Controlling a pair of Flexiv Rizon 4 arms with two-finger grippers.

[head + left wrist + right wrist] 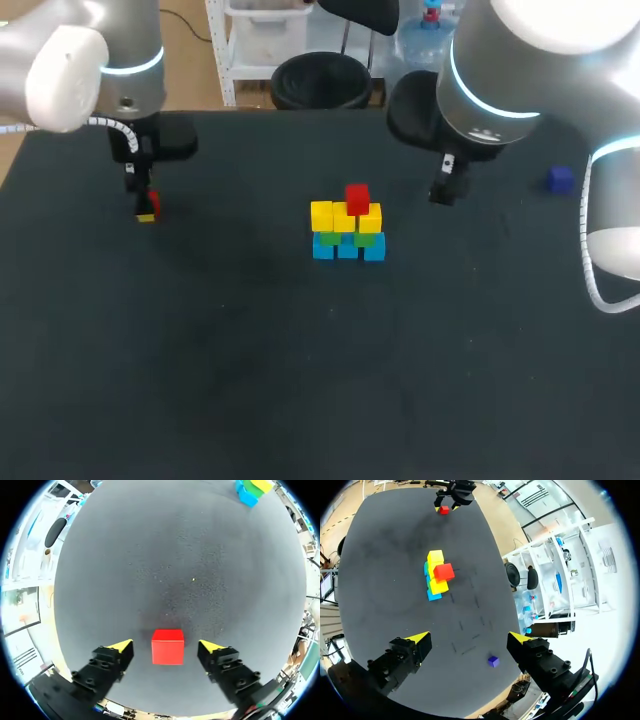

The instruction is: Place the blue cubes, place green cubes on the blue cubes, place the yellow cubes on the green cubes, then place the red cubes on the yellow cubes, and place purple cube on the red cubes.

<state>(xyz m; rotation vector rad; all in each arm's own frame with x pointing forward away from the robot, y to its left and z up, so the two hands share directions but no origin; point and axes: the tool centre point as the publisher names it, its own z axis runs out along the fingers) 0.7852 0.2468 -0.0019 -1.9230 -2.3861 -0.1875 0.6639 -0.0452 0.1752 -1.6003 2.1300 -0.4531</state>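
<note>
Standing at the far left of the table point(250, 380), the left gripper point(147, 207) points down at a loose red cube point(153, 203). The left wrist view shows this cube point(168, 646) lying flat on the dark surface between the two fingers of that gripper point(166, 646). There is a clear gap on either side of it, so the jaws are spread and touch nothing.

Near the middle of the table is the stack point(347, 225). Its bottom row is made of blue cubes point(347, 247) set side by side. Green cubes point(328, 238) rest on them, and only thin strips of these show. Yellow cubes point(345, 217) form the next row above. A single top red cube point(357, 198) sits on the yellow row, toward its right half. In the right wrist view the same stack point(436, 577) lies well ahead of the fingers, and the left gripper point(451, 500) is farther off beyond it.

The right gripper point(445, 190) hangs to the right of the stack, well apart from it and slightly farther back. Its own view shows the right gripper point(470, 639) with its fingers wide apart and nothing between them.

The purple cube point(559, 179) sits alone at the far right of the table, well apart from the stack. In the right wrist view the cube point(493, 661) rests on the surface below the spread fingers, nearer one of them and touching neither.
</note>
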